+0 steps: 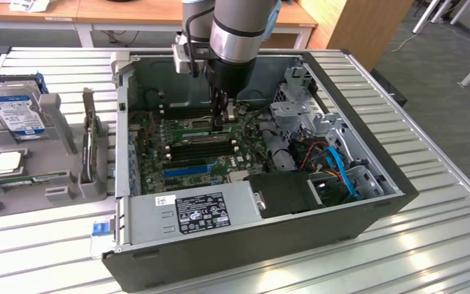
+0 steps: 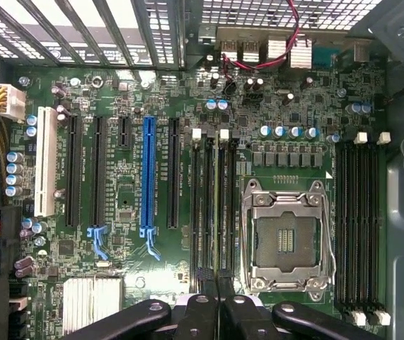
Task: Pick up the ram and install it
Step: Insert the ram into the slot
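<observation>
Now the robot arm reaches down into the open computer case [image 1: 366, 202], in the upper middle of the exterior view. Its gripper [image 1: 223, 122] hangs low over the green motherboard [image 1: 210, 164], close to the black memory slots [image 1: 198, 147]. In the wrist view the two black fingers [image 2: 200, 315] are squeezed close together, and they pinch the ram [image 2: 218, 212]. We see the ram from its thin edge, so it looks like a skinny greenish line. It runs between two of the long black slots and points the same way as they do. I cannot tell if it touches the board. Just beside those slots is the shiny metal processor socket [image 2: 286, 237]. A bright blue slot [image 2: 147, 177] sits on the other side of them. At the exterior view's left, a grey tray [image 1: 55, 131] stands on the metal table [image 1: 431, 257]. It holds a hard drive [image 1: 14, 110] standing up, a square silver chip [image 1: 7, 162] lying flat, and a second green stick [image 1: 37, 179] lying flat near the chip. A grey power box [image 1: 194, 211] with a black label sits at the near side of the case.
</observation>
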Available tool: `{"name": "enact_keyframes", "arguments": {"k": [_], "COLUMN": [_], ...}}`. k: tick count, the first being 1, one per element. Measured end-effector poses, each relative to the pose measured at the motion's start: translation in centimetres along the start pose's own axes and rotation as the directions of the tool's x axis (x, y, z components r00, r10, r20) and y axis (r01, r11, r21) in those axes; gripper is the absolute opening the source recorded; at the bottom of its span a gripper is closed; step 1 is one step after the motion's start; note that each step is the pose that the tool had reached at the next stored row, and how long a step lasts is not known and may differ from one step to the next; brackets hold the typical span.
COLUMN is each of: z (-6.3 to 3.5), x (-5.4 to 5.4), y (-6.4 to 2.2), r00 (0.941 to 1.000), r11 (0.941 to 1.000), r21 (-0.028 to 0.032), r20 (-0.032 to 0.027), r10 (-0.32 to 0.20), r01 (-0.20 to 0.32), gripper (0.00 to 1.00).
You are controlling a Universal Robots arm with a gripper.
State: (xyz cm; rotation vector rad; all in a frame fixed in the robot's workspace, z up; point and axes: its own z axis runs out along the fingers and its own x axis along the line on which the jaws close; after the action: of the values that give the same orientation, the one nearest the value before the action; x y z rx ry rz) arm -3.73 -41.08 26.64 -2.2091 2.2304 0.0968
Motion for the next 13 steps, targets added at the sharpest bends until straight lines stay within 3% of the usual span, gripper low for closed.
{"name": "enact_keyframes", "arguments": {"k": [13], "z": [-0.03], "x": [0.59], "y": [0.00], "r00": [1.0000], "r11": [1.0000], "r21": [0.0001], "r20": [0.0001], "r10": [0.003], "r01": [-0.003], "gripper": [0.12]}}
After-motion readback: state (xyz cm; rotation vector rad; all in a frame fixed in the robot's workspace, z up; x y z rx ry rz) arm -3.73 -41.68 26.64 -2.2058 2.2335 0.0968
